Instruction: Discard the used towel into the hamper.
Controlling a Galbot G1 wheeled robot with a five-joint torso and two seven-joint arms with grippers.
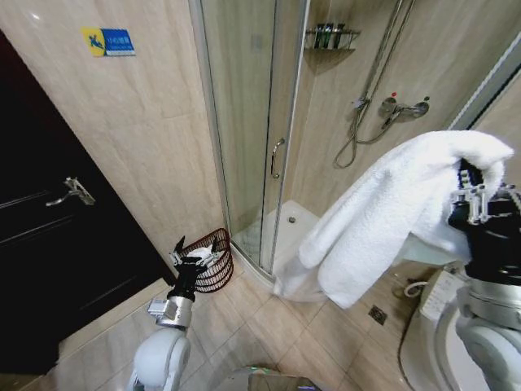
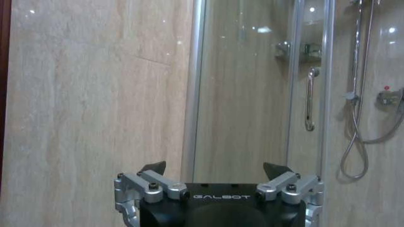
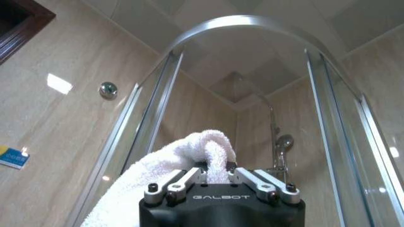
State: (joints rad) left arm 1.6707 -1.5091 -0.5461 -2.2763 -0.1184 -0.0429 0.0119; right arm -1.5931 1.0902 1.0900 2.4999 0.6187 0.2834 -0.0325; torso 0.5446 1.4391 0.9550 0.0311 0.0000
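**Towel held high on the right, hamper low on the left**

Bathroom floor was beige tile, with a curved glass shower enclosure [image 1: 252, 138] straight ahead. Right gripper [image 1: 470, 191] was raised at the right of the head view, its fingers pinched tight on a fold of the white towel [image 1: 383, 220]; the towel's long axis hung down and toward the robot's left, lower end near the shower base. Hamper [image 1: 213, 259] stood on the floor against the wall, beside the enclosure's left edge, well below and left of the towel. Left gripper [image 1: 194, 254] sat just in front of the hamper, jaws spread and empty. Judgement: left arm is nearer the hamper, but the loaded right arm must cross leftward and descend.
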